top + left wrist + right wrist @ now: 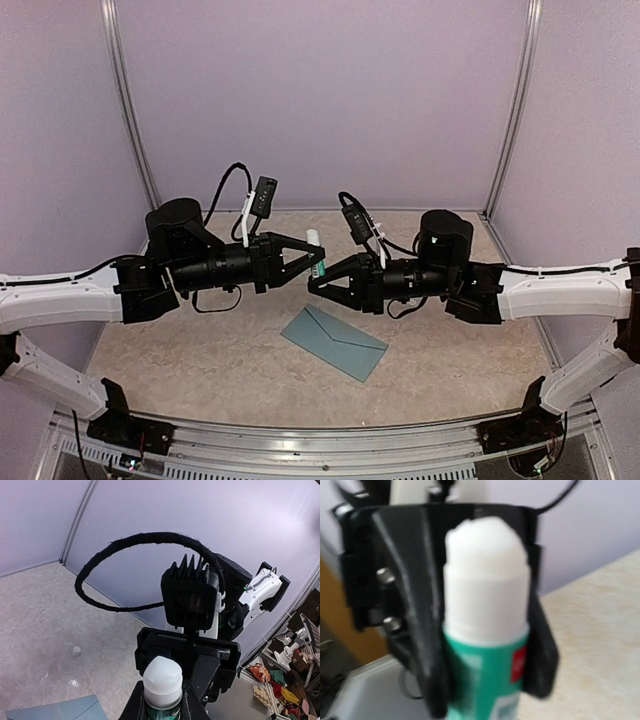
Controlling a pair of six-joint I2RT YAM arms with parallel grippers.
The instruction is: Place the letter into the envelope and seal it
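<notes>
Left hand [308, 256] is shut tight on a glue stick [314, 240]. It holds the stick by its green part, with one finger on each side. The white top of the stick is bare and round, and it points up and away from the arms. In the left wrist view the stick stands right between that hand's fingers [136, 706].

Right hand [315, 284] comes in from the other side. Its tip is right by the low end of the same stick. This hand is shut on the stick too, though the right wrist view is blurry and the stick fills most of it.

Both hands meet up in the air over the middle of the desk [200, 350].

The envelope [335, 342] lies flat on the desk. It is teal-blue and sits a bit crooked. It is under the hands and a little nearer to the front edge. No hand touches it. The lines of its pointed flap show on top.

A small white thing [76, 651] stands on the desk by itself, away from the envelope. It is too small to tell what it is.
</notes>
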